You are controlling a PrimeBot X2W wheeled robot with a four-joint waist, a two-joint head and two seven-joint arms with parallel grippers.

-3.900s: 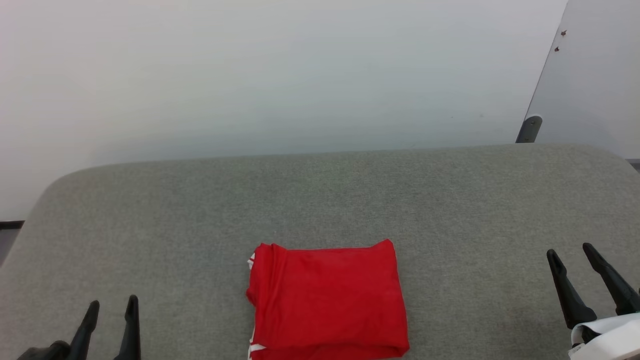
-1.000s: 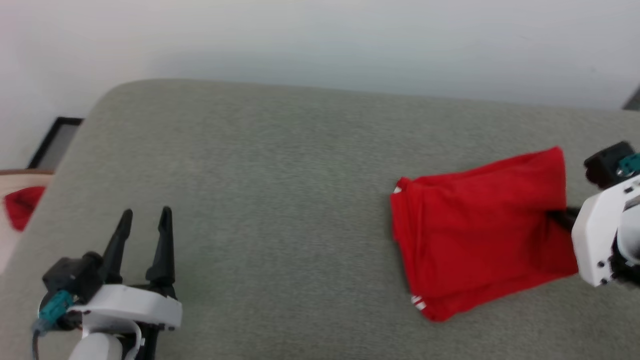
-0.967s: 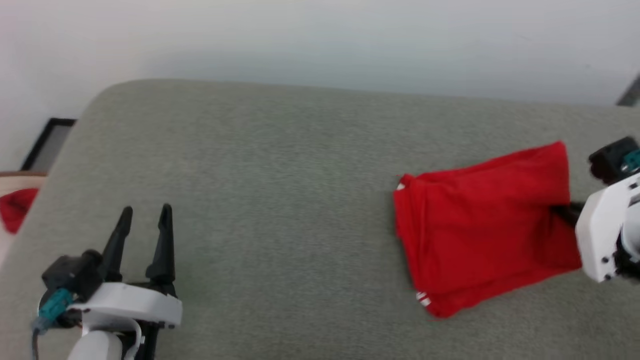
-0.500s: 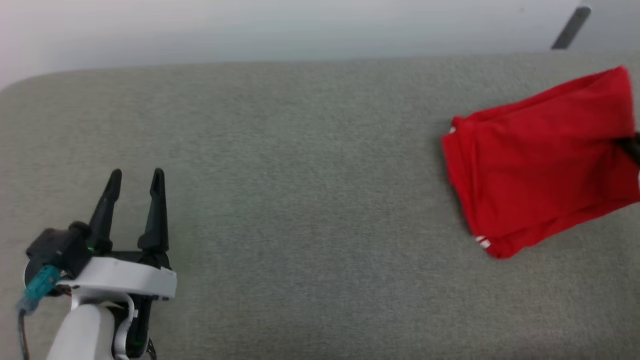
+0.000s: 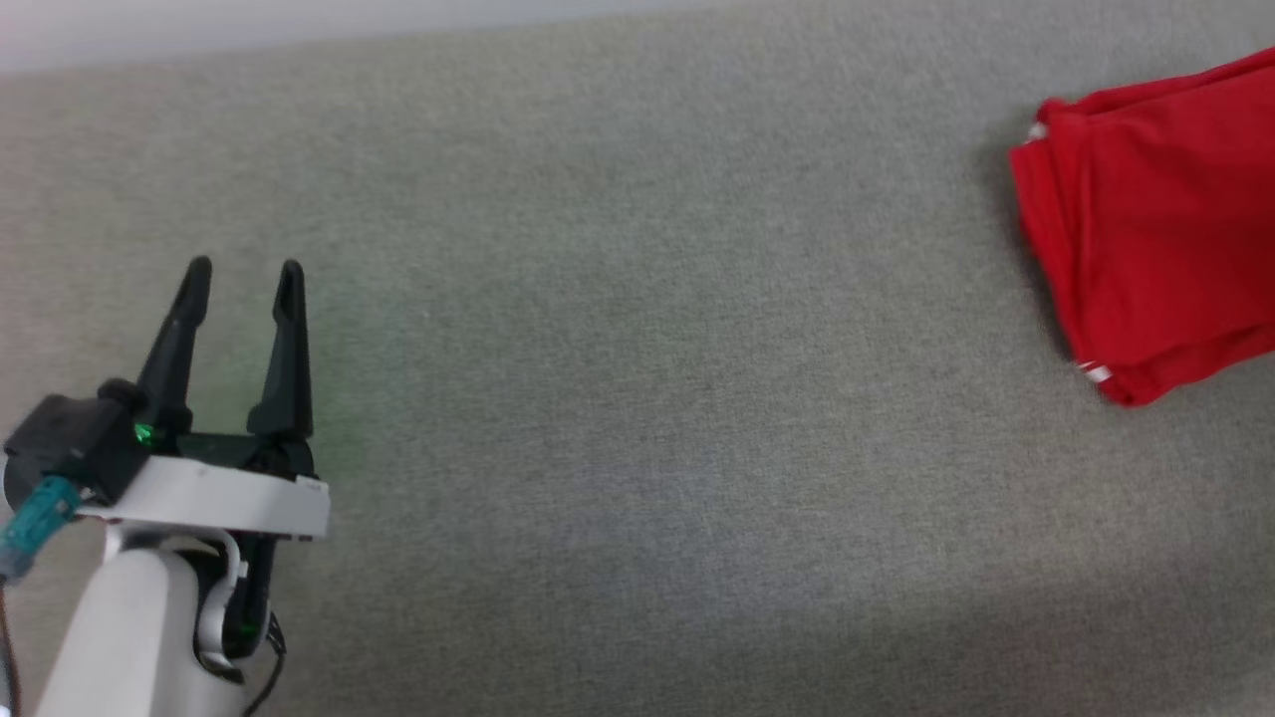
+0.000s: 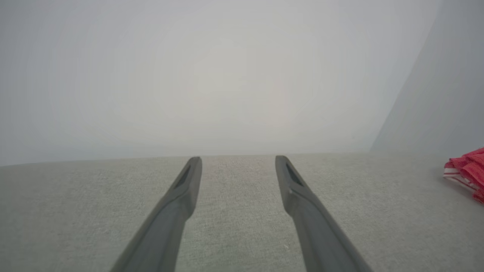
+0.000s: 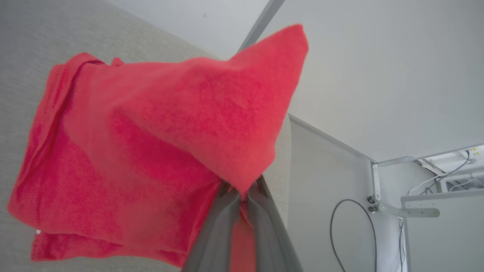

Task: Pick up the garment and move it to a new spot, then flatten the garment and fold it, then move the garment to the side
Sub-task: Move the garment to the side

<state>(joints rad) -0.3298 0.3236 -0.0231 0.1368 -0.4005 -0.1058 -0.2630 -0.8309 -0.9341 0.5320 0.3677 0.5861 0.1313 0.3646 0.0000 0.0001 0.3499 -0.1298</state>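
Note:
The folded red garment (image 5: 1160,224) lies at the right edge of the head view on the grey cloth-covered table (image 5: 637,378), a bit of white stripe trim at its lower corner. In the right wrist view my right gripper (image 7: 242,194) is shut on the garment (image 7: 151,151), whose near edge is lifted while the rest rests on the table. The garment (image 6: 467,172) shows as a red bunch with striped trim at the far right of the left wrist view. My left gripper (image 5: 241,274) stands open above the table at the lower left, nothing between its fingers (image 6: 185,189).
The table's far edge (image 5: 299,45) meets a pale wall. In the right wrist view, the table's end (image 7: 283,158) has a white panel, metal brackets and a black cable (image 7: 340,226) beyond it.
The head camera has swung left and down, so the garment has slid to the right edge of that view. The right gripper has dragged the garment rightward across the table. The left gripper stays open.

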